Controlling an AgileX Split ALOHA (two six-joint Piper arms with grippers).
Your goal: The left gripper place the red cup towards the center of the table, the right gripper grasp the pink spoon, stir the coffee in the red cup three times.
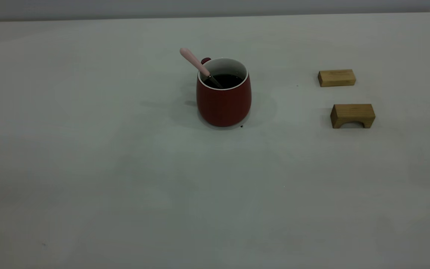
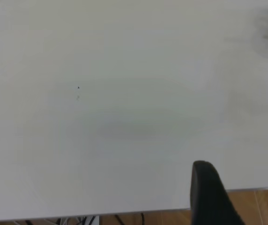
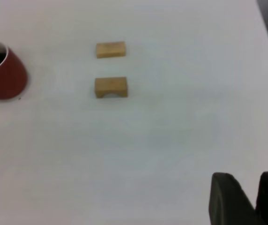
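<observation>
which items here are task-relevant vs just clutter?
Task-relevant:
- red cup, near the table's middle
- coffee inside it
- pink spoon, leaning in the cup, bowl in the coffee
- right gripper, pulled back at the table edge
- left gripper, also back at the table edge

Clutter:
- flat wooden block
- arched wooden block
</observation>
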